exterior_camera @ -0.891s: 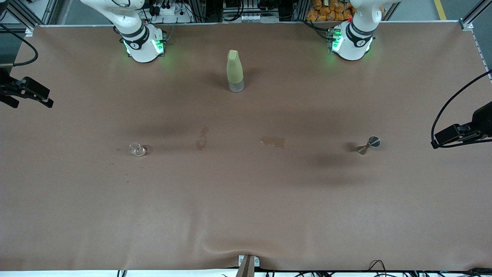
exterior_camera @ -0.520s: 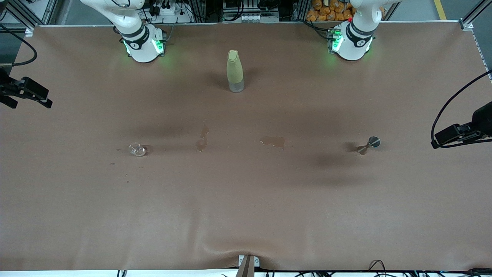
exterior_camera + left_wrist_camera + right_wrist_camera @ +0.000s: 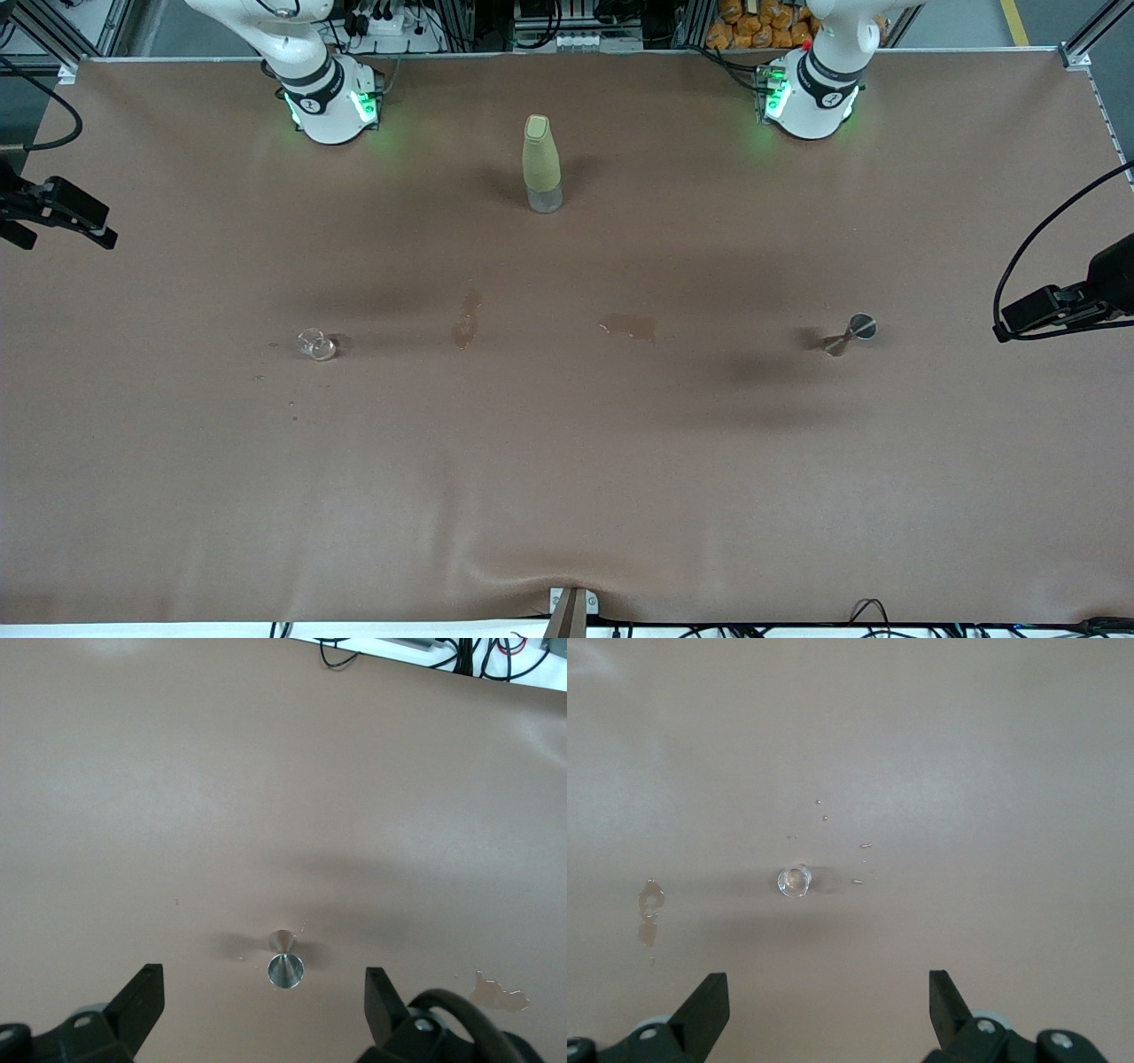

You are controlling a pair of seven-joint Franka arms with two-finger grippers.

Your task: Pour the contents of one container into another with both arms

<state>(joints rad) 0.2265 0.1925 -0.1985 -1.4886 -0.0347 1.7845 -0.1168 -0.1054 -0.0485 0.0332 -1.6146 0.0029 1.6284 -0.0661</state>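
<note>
A small clear glass [image 3: 316, 344] stands on the brown table toward the right arm's end; the right wrist view shows the glass [image 3: 794, 881] well below the fingers. A steel jigger [image 3: 849, 334] stands toward the left arm's end, and the same jigger [image 3: 284, 961] shows between the fingers from high up. My right gripper [image 3: 58, 213] hangs high near its end of the table, and in its own view this gripper [image 3: 828, 1010] is open and empty. My left gripper [image 3: 1054, 310] hangs high near the other end, also open and empty [image 3: 263, 1005].
A tall olive bottle [image 3: 541, 164] with a clear base stands between the two arm bases. Two wet stains [image 3: 465, 321] [image 3: 631, 327] mark the table's middle. Droplets [image 3: 864, 846] lie around the glass. Cables [image 3: 461, 656] run along the table's front edge.
The right gripper has barely moved. The left gripper, glass, jigger and bottle have not moved.
</note>
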